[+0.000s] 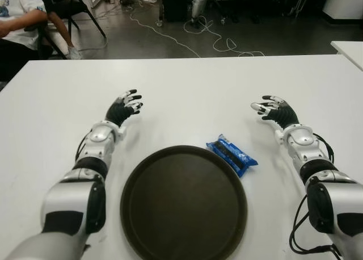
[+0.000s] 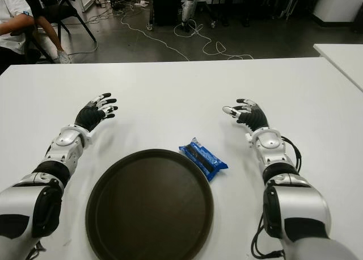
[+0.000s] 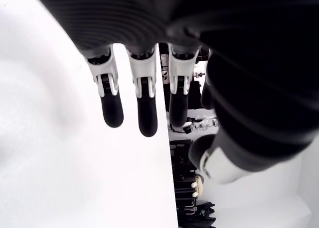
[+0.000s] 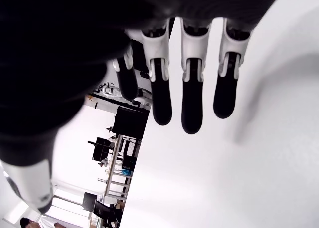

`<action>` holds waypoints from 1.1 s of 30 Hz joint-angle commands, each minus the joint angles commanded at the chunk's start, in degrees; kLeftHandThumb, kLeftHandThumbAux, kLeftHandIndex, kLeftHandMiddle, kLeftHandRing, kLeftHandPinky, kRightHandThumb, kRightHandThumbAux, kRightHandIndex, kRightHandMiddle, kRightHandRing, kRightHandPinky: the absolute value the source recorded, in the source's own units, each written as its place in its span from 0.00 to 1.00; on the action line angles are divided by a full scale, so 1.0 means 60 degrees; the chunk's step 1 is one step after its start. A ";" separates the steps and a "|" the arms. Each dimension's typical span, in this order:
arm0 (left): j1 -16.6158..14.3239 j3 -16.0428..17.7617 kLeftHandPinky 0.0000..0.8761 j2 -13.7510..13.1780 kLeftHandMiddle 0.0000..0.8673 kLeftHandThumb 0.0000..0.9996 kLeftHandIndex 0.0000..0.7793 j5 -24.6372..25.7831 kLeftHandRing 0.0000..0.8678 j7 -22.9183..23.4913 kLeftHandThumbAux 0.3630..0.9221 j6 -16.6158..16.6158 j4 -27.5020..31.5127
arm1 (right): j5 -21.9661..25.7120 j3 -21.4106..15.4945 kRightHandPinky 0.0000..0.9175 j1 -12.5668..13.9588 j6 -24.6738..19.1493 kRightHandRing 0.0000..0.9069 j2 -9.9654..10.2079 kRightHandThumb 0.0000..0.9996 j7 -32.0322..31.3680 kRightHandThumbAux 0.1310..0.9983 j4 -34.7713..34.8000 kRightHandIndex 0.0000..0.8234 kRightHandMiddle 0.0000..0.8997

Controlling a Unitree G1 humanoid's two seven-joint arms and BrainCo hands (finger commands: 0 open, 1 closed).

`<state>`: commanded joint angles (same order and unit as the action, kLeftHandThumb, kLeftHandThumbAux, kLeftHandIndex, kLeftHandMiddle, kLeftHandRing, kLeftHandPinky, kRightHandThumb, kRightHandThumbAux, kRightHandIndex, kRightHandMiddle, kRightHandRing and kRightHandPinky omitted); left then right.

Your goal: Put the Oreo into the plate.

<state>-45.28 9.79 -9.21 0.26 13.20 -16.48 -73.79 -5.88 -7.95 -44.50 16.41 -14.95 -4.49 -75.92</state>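
**A:** Left eye view first, operator: what sits nearest you?

**B:** The plate point(image 1: 184, 205), a dark round one, lies at the near edge of the white desk point(image 1: 193, 89), centred between your two arms. I'd judge it is put there so either hand can reach it.

**A:** And the Oreo?

**B:** The Oreo point(image 1: 231, 154) lies flat on the desk just beside the plate's far right rim, outside it, perhaps touching the rim; you cannot tell from here. Nothing is in the plate yet. It is a small blue wrapper, long and slim, lying askew with one end pointing toward the plate, dark printing along its middle. It looks light and crinkly, so I'd expect it to slide if you nudge it.

**A:** Your hands?

**B:** Farther out, both hover palm-down with fingers spread wide and hold nothing. Your right hand point(image 1: 276, 110) is beyond the Oreo and to its right, the likelier one to take it. Your left hand point(image 1: 126, 107) is beyond the plate, roughly in line with its left rim.

**A:** Beyond the desk?

**B:** Cables on the floor, and a seated person point(image 1: 20, 19) at far left.
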 joint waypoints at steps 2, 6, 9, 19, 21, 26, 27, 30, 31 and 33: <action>0.0004 0.0003 0.23 0.0000 0.21 0.02 0.15 -0.0001 0.22 0.0023 0.71 -0.0020 0.0003 | 0.0008 -0.0005 0.38 -0.0002 0.0007 0.38 0.0001 0.00 -0.0012 0.55 0.0000 0.26 0.36; 0.0005 -0.0001 0.24 -0.0004 0.22 0.01 0.15 -0.0013 0.22 0.0042 0.74 -0.0040 0.0010 | -0.0002 0.0003 0.38 0.0000 0.0019 0.38 0.0000 0.00 -0.0001 0.56 -0.0001 0.26 0.36; 0.0003 -0.0007 0.24 -0.0005 0.22 0.00 0.16 -0.0023 0.22 0.0025 0.75 -0.0044 0.0015 | -0.0014 0.0014 0.39 0.0004 0.0027 0.38 -0.0001 0.00 0.0010 0.56 0.0001 0.26 0.36; 0.0013 0.0028 0.24 -0.0003 0.22 0.00 0.16 0.0006 0.22 -0.0031 0.75 0.0012 0.0016 | -0.0040 0.0049 0.41 0.0017 0.0052 0.40 0.0006 0.00 0.0124 0.56 0.0001 0.27 0.37; 0.0015 0.0033 0.24 -0.0004 0.22 0.00 0.16 0.0011 0.23 -0.0029 0.75 0.0018 0.0019 | -0.0038 0.0052 0.41 0.0025 0.0074 0.40 0.0004 0.00 0.0130 0.56 0.0004 0.27 0.38; 0.0042 0.0030 0.24 -0.0013 0.22 0.01 0.16 0.0023 0.22 -0.0002 0.74 -0.0004 0.0033 | -0.0070 0.0091 0.40 0.0057 0.0165 0.40 0.0002 0.00 0.0212 0.55 0.0024 0.27 0.38; 0.0046 0.0025 0.24 -0.0015 0.21 0.00 0.16 0.0022 0.22 0.0003 0.75 -0.0010 0.0034 | -0.0090 0.0109 0.39 0.0063 0.0190 0.39 -0.0001 0.00 0.0256 0.55 0.0029 0.27 0.37; 0.0073 0.0014 0.24 -0.0026 0.21 0.00 0.16 0.0019 0.22 0.0028 0.75 -0.0047 0.0041 | -0.0162 0.0183 0.38 0.0078 0.0268 0.38 -0.0005 0.00 0.0434 0.54 0.0046 0.26 0.37; 0.0081 0.0014 0.24 -0.0030 0.21 0.00 0.16 0.0021 0.22 0.0036 0.75 -0.0056 0.0043 | -0.0178 0.0205 0.37 0.0080 0.0288 0.38 -0.0005 0.00 0.0482 0.54 0.0051 0.26 0.37; 0.0089 0.0015 0.24 -0.0035 0.21 0.00 0.16 0.0024 0.22 0.0048 0.75 -0.0071 0.0049 | -0.0211 0.0252 0.37 0.0083 0.0334 0.37 -0.0007 0.00 0.0582 0.54 0.0060 0.26 0.36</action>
<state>-44.75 9.88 -9.42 0.40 13.49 -16.91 -73.50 -7.15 -6.44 -44.00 18.41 -15.00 -1.00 -75.56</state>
